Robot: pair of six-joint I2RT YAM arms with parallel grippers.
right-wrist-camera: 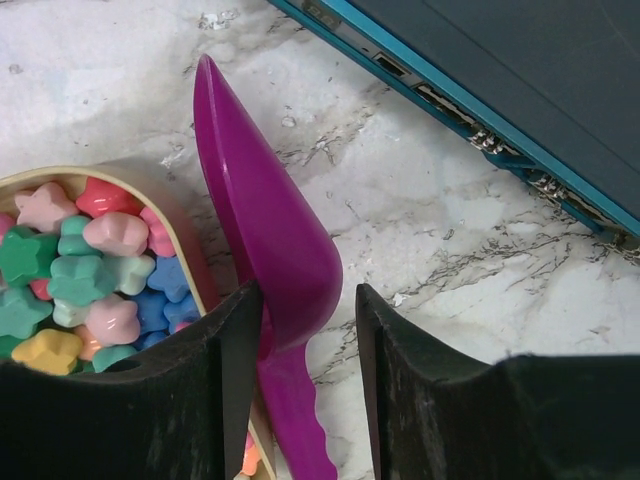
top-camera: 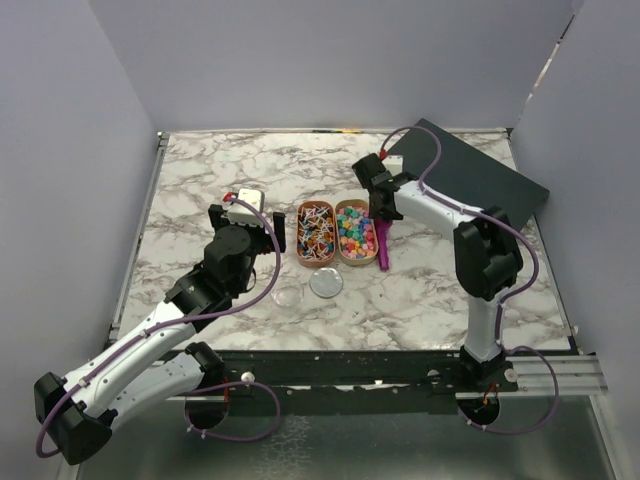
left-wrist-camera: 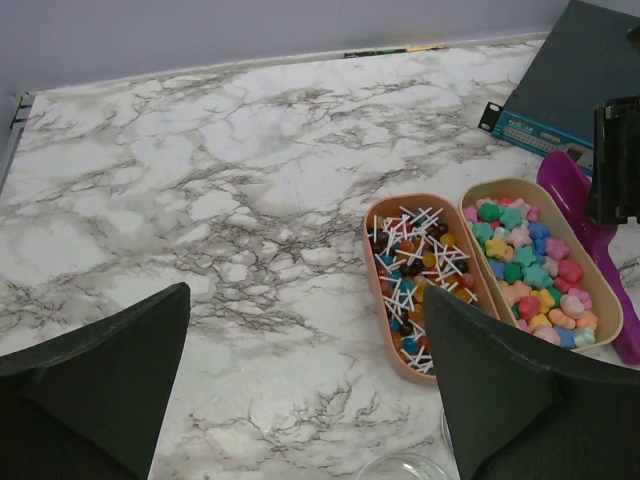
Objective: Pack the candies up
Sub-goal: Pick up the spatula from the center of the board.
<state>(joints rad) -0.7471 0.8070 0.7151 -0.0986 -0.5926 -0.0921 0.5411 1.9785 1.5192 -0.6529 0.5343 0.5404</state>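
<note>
The candies are small star-shaped sweets in pink, green, blue, yellow and orange, filling a tan oval tray. A purple scoop lies on the table along that tray's right side. My right gripper straddles the scoop where bowl meets handle. Its left finger touches the scoop and a gap shows at the right finger. Open and holding nothing, my left gripper hovers left of the trays.
A pink oval tray of coloured heads on white sticks sits beside the candy tray. Two clear round dishes lie in front. A dark flat box with a blue edge leans at the back right.
</note>
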